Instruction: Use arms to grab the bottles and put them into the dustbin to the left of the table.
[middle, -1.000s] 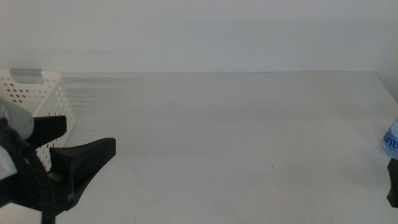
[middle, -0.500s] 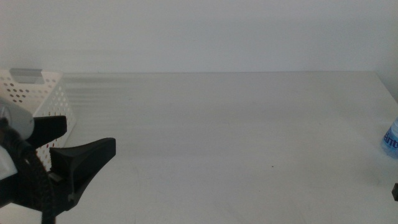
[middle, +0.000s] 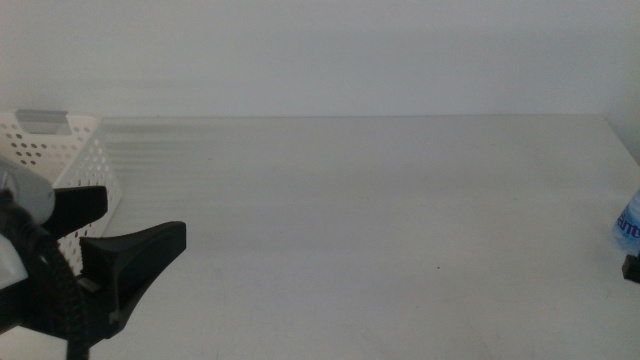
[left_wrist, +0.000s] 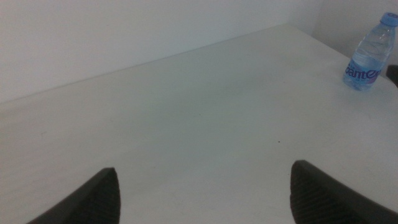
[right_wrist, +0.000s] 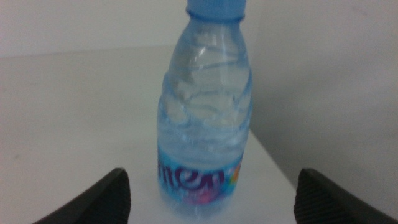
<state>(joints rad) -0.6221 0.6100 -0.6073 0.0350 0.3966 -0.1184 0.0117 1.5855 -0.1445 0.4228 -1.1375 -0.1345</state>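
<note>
Over at the far right edge of the surface stands the water bottle, upright, and the middle view cuts it off so only a sliver of clear plastic and blue label shows. Just below it a dark bit of the right pincer pokes in at the frame's edge, hard to make out from there. The right wrist view is clearer: the bottle stands dead centre ahead of the two dark jaws, which are spread wide on either side of it with plenty of gap, not touching it and holding nothing. Its blue cap is clipped by the frame, and the label print is blurry (can't read it properly). The bottle sits close to the surface's side edge, so not much spare room on that side.

The left pincer hangs high at the left, jaws well apart and empty, right beside the white perforated dustbin. The arm hides the bin's near part, and the frame cuts off its left side, so its inside isn't visible. From the left wrist view the bottle is well apart from that pincer, across a wide bare stretch of surface. One tiny dark speck sits on the white.
</note>
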